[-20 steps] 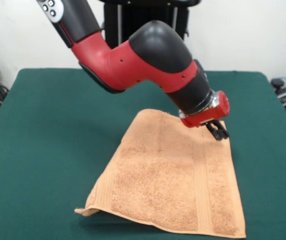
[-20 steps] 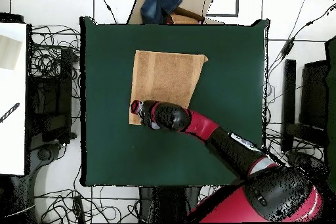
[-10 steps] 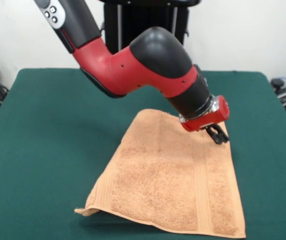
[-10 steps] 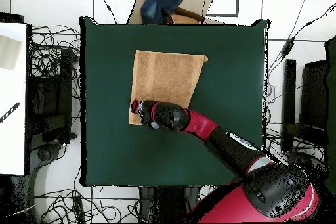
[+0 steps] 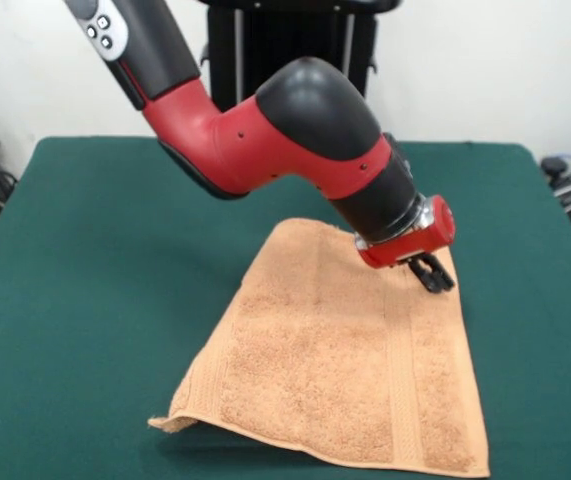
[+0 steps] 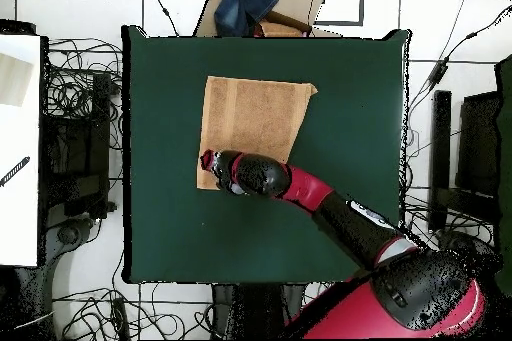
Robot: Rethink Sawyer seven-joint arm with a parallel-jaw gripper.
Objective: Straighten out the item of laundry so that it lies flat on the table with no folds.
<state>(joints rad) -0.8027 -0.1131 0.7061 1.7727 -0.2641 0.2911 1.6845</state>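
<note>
peach towel [image 5: 335, 350], spread on green table [image 5: 95, 270]

Pincer [image 5: 435, 277] low over towel [image 5: 345, 370] far corner; near-left towel corner lifted off table [image 5: 95, 270].

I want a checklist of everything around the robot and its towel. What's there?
Surface: dark green table, bare around the towel.
Job's things: peach-orange towel spread out, not fully flat; its near left corner is curled up and one side runs slanted in the overhead view.
Clutter: nothing seen on the table.
Claw: claw low over the towel's far right corner; it is shut.
Cables: tangled cables on the floor around the table.
Surroundings: cardboard box with a blue cloth past the table edge; white wall behind.
</note>
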